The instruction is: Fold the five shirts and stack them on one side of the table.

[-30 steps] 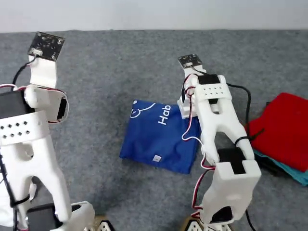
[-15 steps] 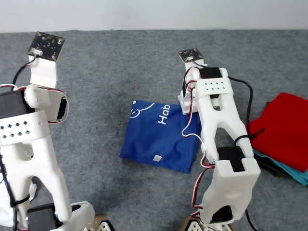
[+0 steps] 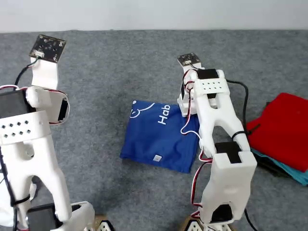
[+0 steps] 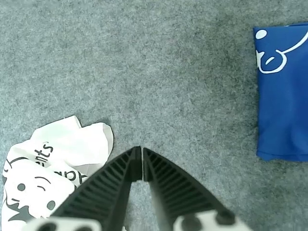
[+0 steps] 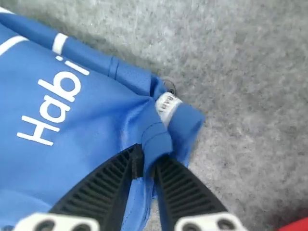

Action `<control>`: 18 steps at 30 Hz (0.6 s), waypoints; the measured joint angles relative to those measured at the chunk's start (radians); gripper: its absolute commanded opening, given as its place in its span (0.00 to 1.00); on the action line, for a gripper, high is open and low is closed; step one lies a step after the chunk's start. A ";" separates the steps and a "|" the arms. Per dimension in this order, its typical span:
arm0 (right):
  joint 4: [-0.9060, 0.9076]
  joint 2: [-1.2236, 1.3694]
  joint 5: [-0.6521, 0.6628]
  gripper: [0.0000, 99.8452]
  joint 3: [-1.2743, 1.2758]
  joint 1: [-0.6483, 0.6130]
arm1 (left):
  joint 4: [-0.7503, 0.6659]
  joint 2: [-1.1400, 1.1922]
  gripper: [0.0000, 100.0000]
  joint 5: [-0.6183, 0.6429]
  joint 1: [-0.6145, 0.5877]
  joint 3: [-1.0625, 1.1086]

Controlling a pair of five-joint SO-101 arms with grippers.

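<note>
The folded blue shirt [image 3: 156, 139] lies in the middle of the grey felt-covered table [image 3: 106, 72], between the two arms. It is a rough rectangle, slightly longer across the table than front to back. It is skewed a little, so its far left corner points toward the back of the table and its near right corner sits closest to the arm bases. White lettering and a white curved line mark the part along its far edge.

The right arm [image 3: 211, 110] reaches over the shirt's far right corner. In the right wrist view, the right gripper [image 5: 148, 159] is pinched onto a raised fold of the blue shirt [image 5: 72, 125], with the blue cloth bunched between its black ribbed fingers [image 5: 108, 180]. A small white neck label [image 5: 167, 107] stands up just beyond the pinch.

The left arm [image 3: 29, 130] stands at the left side, well apart from the blue shirt. The left gripper [image 4: 142, 156] has its fingers pressed together with nothing between them, above bare felt. Just beside it lies a crumpled white shirt [image 4: 53, 159] with dark print.

At the table's right edge a folded red shirt [image 3: 281, 127] tops a stack, with a teal shirt [image 3: 293, 173] showing beneath it.
</note>
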 measured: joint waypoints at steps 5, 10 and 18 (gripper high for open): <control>0.000 -0.009 0.020 0.01 0.000 0.014 | 0.000 0.000 0.01 0.000 0.000 0.000; -0.017 -0.051 0.080 0.01 0.000 0.068 | 0.000 0.000 0.01 0.000 0.000 0.000; -0.137 -0.052 0.169 0.09 0.000 0.080 | 0.000 0.000 0.01 0.000 0.000 0.000</control>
